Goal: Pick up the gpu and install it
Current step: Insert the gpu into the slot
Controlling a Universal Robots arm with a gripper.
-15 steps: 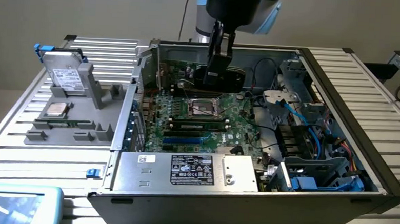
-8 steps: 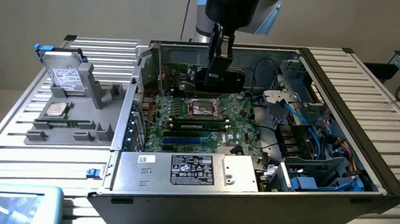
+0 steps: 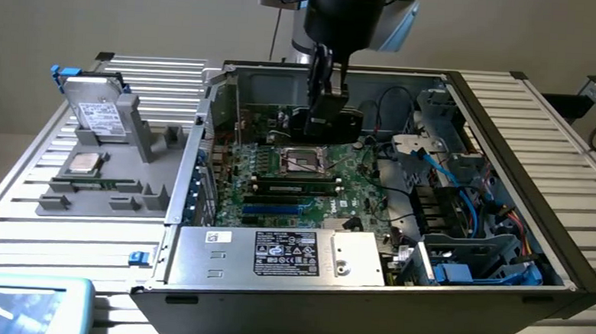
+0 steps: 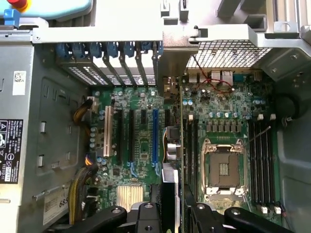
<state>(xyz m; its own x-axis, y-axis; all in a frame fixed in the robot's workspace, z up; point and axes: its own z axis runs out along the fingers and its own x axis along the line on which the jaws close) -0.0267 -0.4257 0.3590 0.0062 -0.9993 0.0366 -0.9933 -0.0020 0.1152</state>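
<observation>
The gpu [image 3: 333, 119] hangs upright over the far part of the green motherboard [image 3: 322, 206] inside the open computer case [image 3: 372, 309]. My gripper [image 3: 329, 98] comes down from above and is shut on the card's top. In the wrist view the gpu [image 4: 171, 145] shows edge-on between the two black fingers [image 4: 146, 218], with my gripper [image 4: 172, 216] over it. The card lies along the expansion slots, just beside the blue slot [image 4: 155, 136] on the side of the empty CPU socket [image 4: 223, 167]. Whether its edge touches the board I cannot tell.
A grey power supply [image 3: 273, 254] fills the case's near corner. Blue cables [image 3: 460, 206] and drive bays lie toward the exterior view's right. Dark memory sticks [image 3: 297, 186] sit near the socket. A grey fixture tray [image 3: 122, 200] with a hard drive [image 3: 102, 115] stands outside at the exterior view's left.
</observation>
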